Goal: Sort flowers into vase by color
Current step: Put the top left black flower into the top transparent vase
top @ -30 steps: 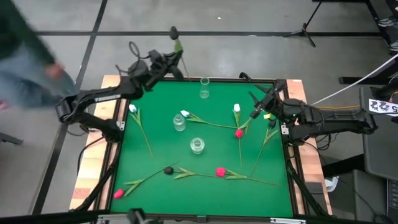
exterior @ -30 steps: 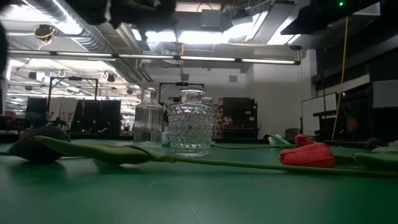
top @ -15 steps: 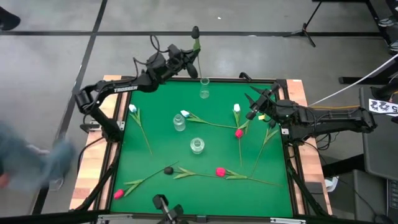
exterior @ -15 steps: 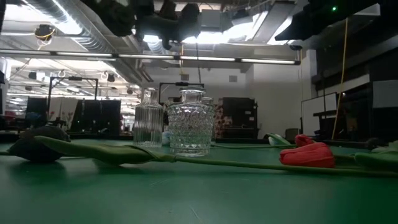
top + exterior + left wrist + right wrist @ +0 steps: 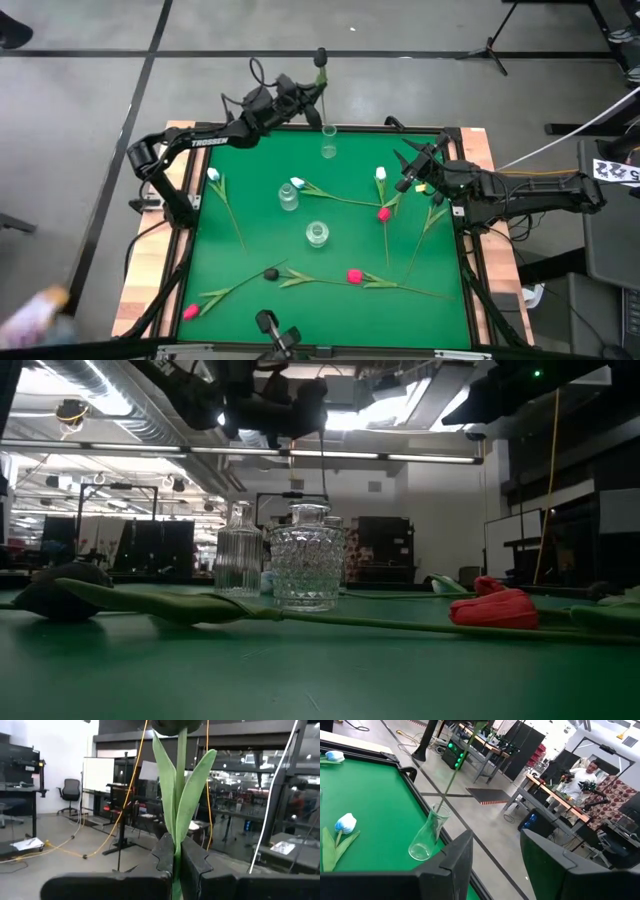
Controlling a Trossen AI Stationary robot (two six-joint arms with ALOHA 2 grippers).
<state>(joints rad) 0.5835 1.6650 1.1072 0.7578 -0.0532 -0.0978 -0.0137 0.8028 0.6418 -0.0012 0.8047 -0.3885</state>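
Note:
My left gripper [image 5: 312, 93] reaches over the table's far edge, shut on a dark-headed flower [image 5: 320, 58] that stands upright. Its stem runs down to the mouth of a clear flask vase [image 5: 427, 837] at the far edge. Whether the stem's end is inside, I cannot tell. My right gripper [image 5: 405, 166] hangs open above the table's right side, near a white flower [image 5: 380, 174], touching nothing. More flowers lie flat on the green mat: white [image 5: 213, 175], white [image 5: 297, 184], red [image 5: 384, 214], red [image 5: 353, 275], black [image 5: 270, 273], pink [image 5: 190, 312]. My left gripper pinches the flower's green stem [image 5: 176, 851] between its two fingers, just below where the leaves spread. The fingers lie about level and across the stem, coming from the table's left. The flower is lifted clear of the mat and upright, with its dark head above the fingers.
Two more clear glass vases [image 5: 288, 198] [image 5: 317, 234] stand near the mat's middle; in the low view they are a ribbed one [image 5: 238, 550] and a cut-glass one [image 5: 308, 557]. A raised dark frame [image 5: 450, 135] borders the mat.
My left gripper has carried the dark-headed flower along the far edge toward the table's right and a little down, up to the far vase. The flower has stayed upright in the hold. A person at the picture's left has moved off.

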